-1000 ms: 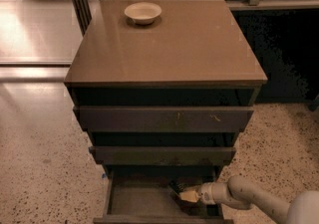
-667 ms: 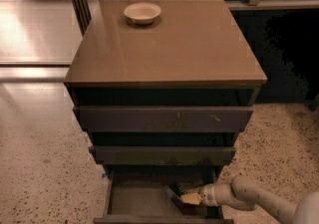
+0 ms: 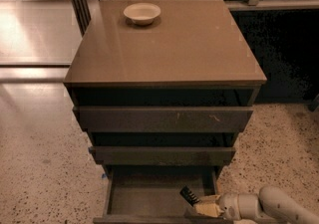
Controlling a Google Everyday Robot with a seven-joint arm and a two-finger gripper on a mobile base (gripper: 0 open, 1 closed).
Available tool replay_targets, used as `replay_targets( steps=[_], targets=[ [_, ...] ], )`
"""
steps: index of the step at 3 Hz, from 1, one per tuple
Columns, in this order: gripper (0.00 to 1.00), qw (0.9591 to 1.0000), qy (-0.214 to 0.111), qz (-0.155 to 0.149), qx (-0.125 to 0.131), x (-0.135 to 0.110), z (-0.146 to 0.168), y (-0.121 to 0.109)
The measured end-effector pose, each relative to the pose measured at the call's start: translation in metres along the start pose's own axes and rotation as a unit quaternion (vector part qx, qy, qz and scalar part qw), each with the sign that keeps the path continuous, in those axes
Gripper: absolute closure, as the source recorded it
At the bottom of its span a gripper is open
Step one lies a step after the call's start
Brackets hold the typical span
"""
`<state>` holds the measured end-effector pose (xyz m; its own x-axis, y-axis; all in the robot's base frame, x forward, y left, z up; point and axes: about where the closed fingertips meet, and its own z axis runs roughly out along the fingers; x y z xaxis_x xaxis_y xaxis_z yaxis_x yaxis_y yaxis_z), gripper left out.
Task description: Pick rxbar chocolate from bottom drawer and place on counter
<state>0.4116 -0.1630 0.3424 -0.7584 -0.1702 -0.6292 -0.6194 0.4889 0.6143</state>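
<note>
My gripper [image 3: 200,205] is rising above the right front corner of the bottom drawer [image 3: 144,195], the chocolate bar [image 3: 189,195] touching its tip on the side toward the drawer's middle, long axis slanting back-left; I am gripping it.

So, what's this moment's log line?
gripper: above open dark bottom drawer | small black wrapped bar: at gripper tip | tan counter: no bar

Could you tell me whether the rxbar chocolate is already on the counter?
No, the rxbar chocolate is lifted above the open bottom drawer, at the tip of the gripper, not on the counter.
</note>
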Motion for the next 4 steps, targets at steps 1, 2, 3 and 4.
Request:
replay_targets(
  steps=[1, 2, 3, 4],
  targets=[
    [1.0, 0.9991, -0.024, -0.035, 0.006, -0.019, -0.042, 0.04],
    [1.0, 0.9944, -0.043, -0.093, 0.025, -0.052, -0.079, 0.082],
    [1.0, 0.9946, -0.042, -0.092, 0.024, -0.052, -0.078, 0.081],
    [1.0, 0.9951, -0.04, -0.088, 0.021, -0.05, -0.074, 0.079]
  ],
)
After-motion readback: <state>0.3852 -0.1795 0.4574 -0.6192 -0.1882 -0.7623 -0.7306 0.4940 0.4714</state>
